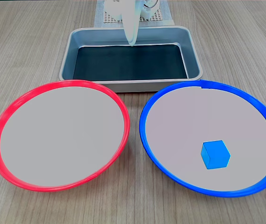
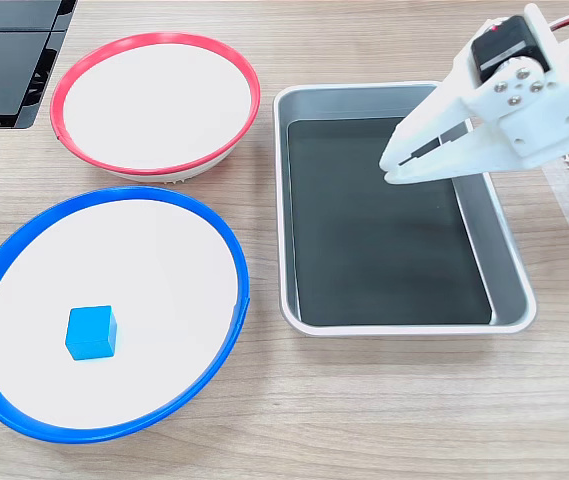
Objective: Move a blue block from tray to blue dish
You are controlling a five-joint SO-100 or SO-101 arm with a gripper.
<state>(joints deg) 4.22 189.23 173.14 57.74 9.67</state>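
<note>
1. I see my hand (image 2: 392,168) hanging over the tray (image 2: 509,300), its white fingers nearly together with only a narrow slit between them, holding nothing. In a fixed view its tip (image 1: 132,42) points down above the far rim of the tray (image 1: 194,58).
2. Below the hand, the tray's black floor is bare, so there is open room under it, bounded by the raised grey rim on all four sides.
3. The blue block (image 2: 91,332) is well away from the hand, lying flat on the pale centre of the blue dish (image 2: 226,245). In a fixed view it sits in the near part of the dish (image 1: 263,109), apart from the rim on every side (image 1: 215,154).
4. The blue dish's rim comes just beside the tray's edge; I cannot tell whether they touch. In a fixed view the red dish (image 1: 2,116) sits beside it with a slim strip of counter between the two rims.
5. The red dish (image 2: 249,95) is also close to the tray's corner, away from the hand.
6. The counter (image 2: 384,420) is pale wood grain. A dark flat object (image 2: 9,60) sits at its far corner, beyond the red dish.
</note>
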